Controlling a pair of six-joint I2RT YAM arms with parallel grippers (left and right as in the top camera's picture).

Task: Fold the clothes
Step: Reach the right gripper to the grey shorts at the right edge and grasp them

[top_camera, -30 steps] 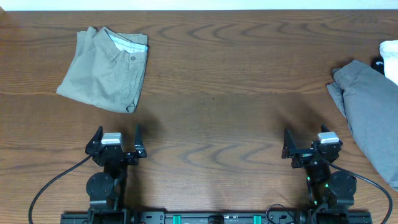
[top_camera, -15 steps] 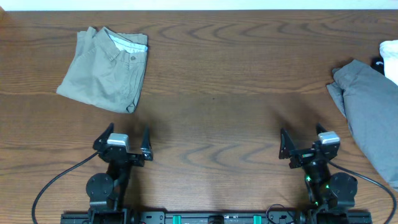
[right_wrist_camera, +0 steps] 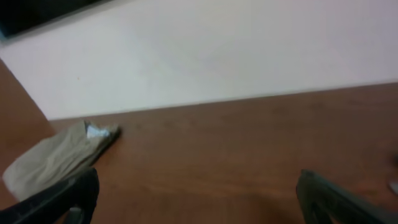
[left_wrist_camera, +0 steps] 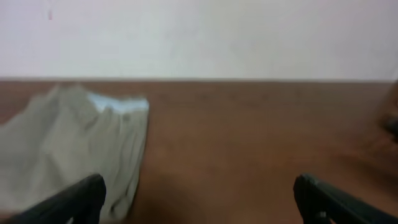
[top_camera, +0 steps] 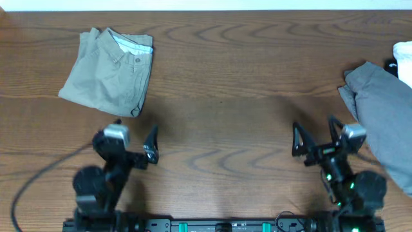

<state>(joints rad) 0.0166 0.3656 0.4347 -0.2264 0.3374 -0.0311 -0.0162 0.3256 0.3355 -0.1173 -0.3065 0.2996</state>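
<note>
A folded olive-khaki pair of shorts (top_camera: 109,74) lies at the far left of the table, its pale lining showing at the top; it also shows in the left wrist view (left_wrist_camera: 68,149) and the right wrist view (right_wrist_camera: 53,158). A mid-grey pair of shorts (top_camera: 383,113) lies crumpled at the right edge, partly out of view. My left gripper (top_camera: 135,138) is open and empty, below the khaki pair. My right gripper (top_camera: 317,136) is open and empty, just left of the grey pair.
A brown wooden table (top_camera: 225,77) spans the view. A white cloth (top_camera: 404,58) and a small dark object (top_camera: 391,64) sit at the far right edge. A pale wall (left_wrist_camera: 199,37) rises behind the table.
Both arms have lifted from their rest poses. The left gripper has swung slightly right, the right gripper slightly forward. The clothes have not moved.
</note>
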